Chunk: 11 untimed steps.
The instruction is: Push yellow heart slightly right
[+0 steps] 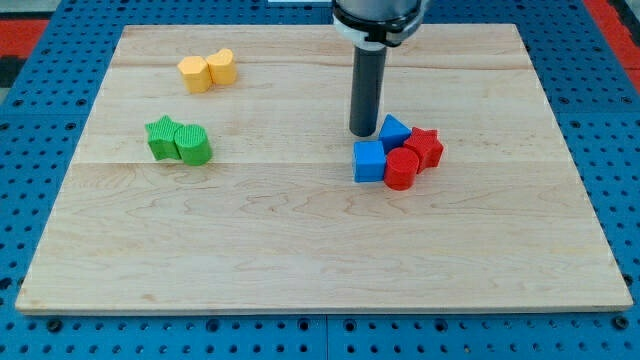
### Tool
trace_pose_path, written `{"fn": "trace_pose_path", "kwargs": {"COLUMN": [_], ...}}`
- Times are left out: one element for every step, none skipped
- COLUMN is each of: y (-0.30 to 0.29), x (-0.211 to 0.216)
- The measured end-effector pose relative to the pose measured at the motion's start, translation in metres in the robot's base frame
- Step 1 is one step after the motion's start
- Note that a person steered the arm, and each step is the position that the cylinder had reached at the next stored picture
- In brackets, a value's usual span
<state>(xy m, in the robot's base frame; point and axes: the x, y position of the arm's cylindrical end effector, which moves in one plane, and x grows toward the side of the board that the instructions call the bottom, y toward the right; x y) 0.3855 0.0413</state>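
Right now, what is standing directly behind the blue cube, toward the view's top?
Behind the blue cube stands the blue triangular block, with my tip beside it on the view's left. The cube hides the triangle's lower edge.

I think this is a robotics laboratory, not a home or a shop. The wooden board lies on a blue metal table full of regular holes, the kind of perforated plate used for fixing test equipment. At the view's top right corner I see a red surface with the same pattern of holes. On the board are only small coloured blocks in neat groups, like a prepared experiment.
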Motion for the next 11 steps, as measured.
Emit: {"fn": "trace_pose_path", "kwargs": {"y": [-0.015,-0.045,-0.091,-0.150,-0.188,-0.196,-0.196,-0.190,-0.177,-0.147,-0.141], "x": [-0.043,-0.096,-0.130,-0.147,-0.149,-0.145,-0.136,-0.135,-0.135,-0.136,-0.131]}}
